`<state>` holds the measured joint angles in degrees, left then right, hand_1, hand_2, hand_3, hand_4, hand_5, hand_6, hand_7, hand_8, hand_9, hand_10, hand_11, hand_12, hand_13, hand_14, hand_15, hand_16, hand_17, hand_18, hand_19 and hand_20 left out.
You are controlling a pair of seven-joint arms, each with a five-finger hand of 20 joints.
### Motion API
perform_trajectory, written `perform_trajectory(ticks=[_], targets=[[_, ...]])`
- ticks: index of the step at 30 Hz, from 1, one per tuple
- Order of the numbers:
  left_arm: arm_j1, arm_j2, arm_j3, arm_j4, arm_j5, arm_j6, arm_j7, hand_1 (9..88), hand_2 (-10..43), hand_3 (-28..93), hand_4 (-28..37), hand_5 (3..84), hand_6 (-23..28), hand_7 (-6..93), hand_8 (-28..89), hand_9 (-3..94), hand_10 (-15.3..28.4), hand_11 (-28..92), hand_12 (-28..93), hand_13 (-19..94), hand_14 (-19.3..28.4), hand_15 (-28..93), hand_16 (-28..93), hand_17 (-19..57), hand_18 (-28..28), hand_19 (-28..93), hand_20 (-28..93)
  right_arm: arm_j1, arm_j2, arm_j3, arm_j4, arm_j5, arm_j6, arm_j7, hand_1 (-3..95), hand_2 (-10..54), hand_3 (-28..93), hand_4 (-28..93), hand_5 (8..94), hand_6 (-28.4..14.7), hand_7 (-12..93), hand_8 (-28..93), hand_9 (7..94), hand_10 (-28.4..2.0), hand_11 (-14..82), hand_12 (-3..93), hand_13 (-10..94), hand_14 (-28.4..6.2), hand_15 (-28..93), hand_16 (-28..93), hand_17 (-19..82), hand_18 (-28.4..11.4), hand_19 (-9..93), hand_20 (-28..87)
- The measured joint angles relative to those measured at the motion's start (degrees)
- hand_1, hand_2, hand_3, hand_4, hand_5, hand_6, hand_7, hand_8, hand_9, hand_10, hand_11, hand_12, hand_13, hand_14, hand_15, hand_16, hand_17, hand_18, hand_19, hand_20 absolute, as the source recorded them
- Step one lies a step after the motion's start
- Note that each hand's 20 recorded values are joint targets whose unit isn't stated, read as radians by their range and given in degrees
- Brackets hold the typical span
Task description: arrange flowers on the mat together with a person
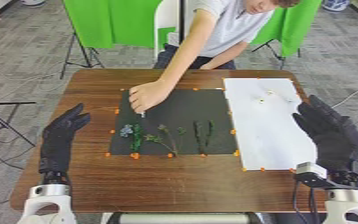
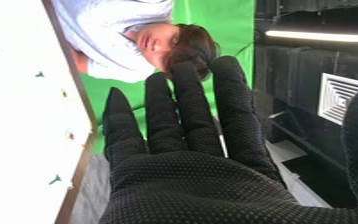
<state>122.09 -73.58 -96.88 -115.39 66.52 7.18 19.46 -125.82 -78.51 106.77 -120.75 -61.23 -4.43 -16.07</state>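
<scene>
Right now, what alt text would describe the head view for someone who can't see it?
A person's hand is over the far left of a dark mat near laid-out flower stems; the robot's open black-gloved left hand and right hand flank the mat and a white sheet.

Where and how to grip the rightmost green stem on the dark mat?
Probably mid-length, from above, pinching the rightmost stem across left and right: it's thin, lies flat and points away from the robot. Watch the neighbouring stem close on its left.
</scene>
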Motion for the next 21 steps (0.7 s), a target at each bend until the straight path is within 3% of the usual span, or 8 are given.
perform_trajectory(ticks=[15,21], targets=[[0.18,-0.01,-0.04,-0.02,0.0,0.0,0.03,21.3,-5.8,72,-20.6,46.4,3.2,11.4,-6,47.9,14.1,16,13,38,16.5,14,0,6.8,10.6,6,15,-0.5,-0.03,0.42,-0.01,-0.1,-0.54,-0.12,8.0,0.8,76,-19,46.9,-0.9,10,-8,43.9,-14.8,5.3,11.3,31,-11.0,12,5,18,-14.9,2,24],[0.25,-0.03,-0.05,-0.02,0.0,0.0,0.05,21.2,-5.8,72,-20.5,46.4,3.2,11.3,-6,47.9,14.0,16,13,38,16.4,14,0,6.8,10.6,7,15,-0.54,0.09,0.81,-0.16,-1.16,-0.29,0.13,15.5,-3.6,73,-18,48.7,-1.8,11,-9,47.5,-15.7,6.0,13.8,37,-12.2,14,8,22,-15.0,9,30]])
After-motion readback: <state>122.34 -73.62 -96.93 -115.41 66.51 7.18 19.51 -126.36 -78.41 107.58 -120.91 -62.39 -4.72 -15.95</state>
